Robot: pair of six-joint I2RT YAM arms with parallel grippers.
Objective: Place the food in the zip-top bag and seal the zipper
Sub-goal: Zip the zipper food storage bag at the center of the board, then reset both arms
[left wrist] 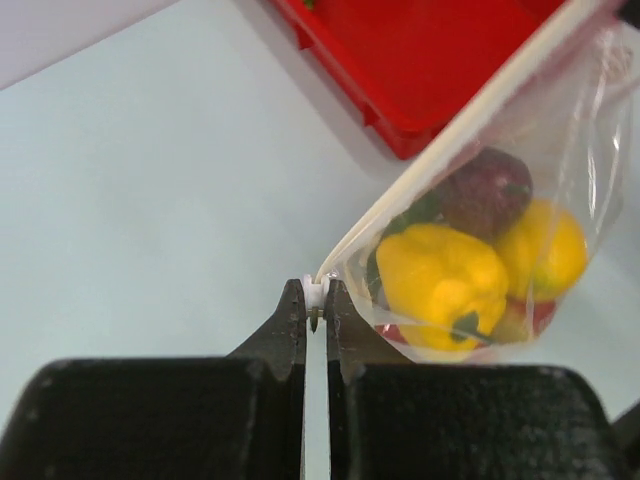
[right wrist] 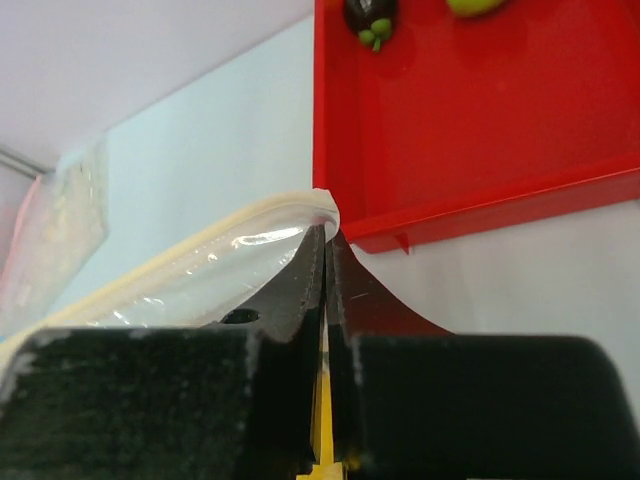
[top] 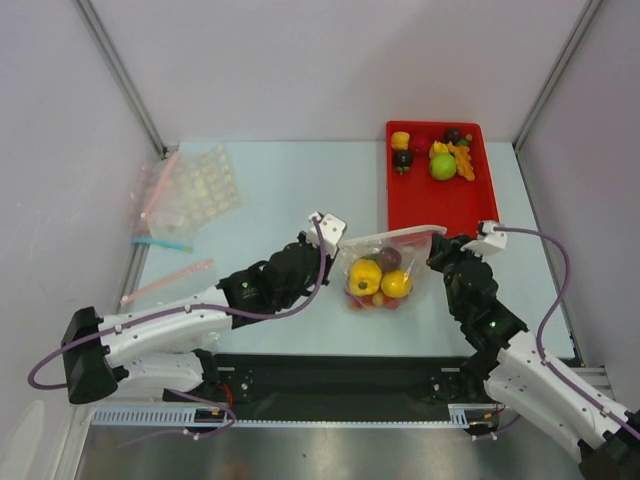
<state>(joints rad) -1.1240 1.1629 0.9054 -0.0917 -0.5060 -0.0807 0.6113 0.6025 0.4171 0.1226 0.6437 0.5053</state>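
Observation:
The clear zip-top bag (top: 382, 270) hangs between my two grippers above the table, its whitish zipper (top: 395, 235) stretched along the top. Inside are a yellow pepper, a round yellow piece, a dark purple piece (left wrist: 487, 190) and small red pieces (top: 357, 300). My left gripper (top: 333, 250) is shut on the left end of the zipper (left wrist: 314, 292). My right gripper (top: 437, 250) is shut on the right end of the zipper (right wrist: 322, 205). More food (top: 440, 155) lies in the red tray: a yellow pepper, purple, green and orange pieces.
The red tray (top: 440, 205) stands at the back right, just behind the bag. Other clear bags with a pink strip and a white dimpled sheet (top: 190, 185) lie at the back left, with loose blue (top: 160, 243) and pink (top: 168, 281) strips nearby.

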